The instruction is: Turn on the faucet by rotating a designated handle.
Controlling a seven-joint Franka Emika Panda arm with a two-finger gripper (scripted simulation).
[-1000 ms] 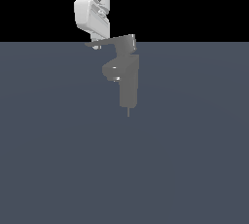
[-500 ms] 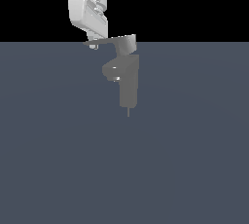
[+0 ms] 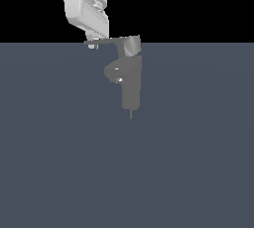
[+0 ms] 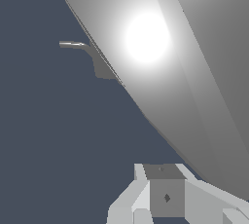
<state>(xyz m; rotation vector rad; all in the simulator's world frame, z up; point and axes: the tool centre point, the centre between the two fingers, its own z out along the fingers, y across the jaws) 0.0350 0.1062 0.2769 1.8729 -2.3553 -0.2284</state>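
Observation:
The grey faucet (image 3: pixel 131 87) stands upright in the middle of the exterior view, its short rounded spout (image 3: pixel 114 71) facing that view's left. On top sits the slanted cap (image 3: pixel 132 45), with the thin flat handle (image 3: pixel 105 40) reaching out to the left. My white gripper (image 3: pixel 92 45) hangs down from above, and its fingertips touch the handle's pointed end. The fingers look pressed together, with nothing between them. In the wrist view the handle (image 4: pixel 160 72) fills the frame as a broad glossy grey slab, close beside my gripper (image 4: pixel 165 189).
A flat dark blue-grey floor (image 3: pixel 198 162) spreads all around the faucet, under a black background. A small grey piece (image 4: pixel 101 66) juts out past the slab's edge in the wrist view.
My gripper has shifted toward the exterior view's left, and the handle's pointed end now reaches a little further left with it. The faucet body has not moved.

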